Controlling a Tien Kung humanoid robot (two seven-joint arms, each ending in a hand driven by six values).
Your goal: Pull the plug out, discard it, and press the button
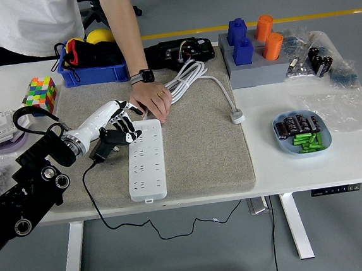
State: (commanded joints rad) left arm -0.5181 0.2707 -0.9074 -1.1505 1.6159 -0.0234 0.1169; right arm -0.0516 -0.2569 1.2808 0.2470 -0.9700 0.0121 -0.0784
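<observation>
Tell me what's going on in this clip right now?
The robot's left hand, fingers closed around a black plug, reaches toward the top end of the white multi-socket power strip. The black plug with its black cord is held unplugged above the grey felt mat, left of the strip. A person's hand steadies the strip's far end.

A white table (311, 168) on white legs (72, 256) stands on a smooth grey floor (342, 235) — even, soft light, no hard shadows. A yellow line (222, 26) runs across the floor beyond the table's far edge. Under the tabletop at the right, a small control panel (333, 190) is fixed to the front edge. At the top, behind the person's arm, the black base of a wheeled chair (94, 15) shows — only partly in view.
</observation>
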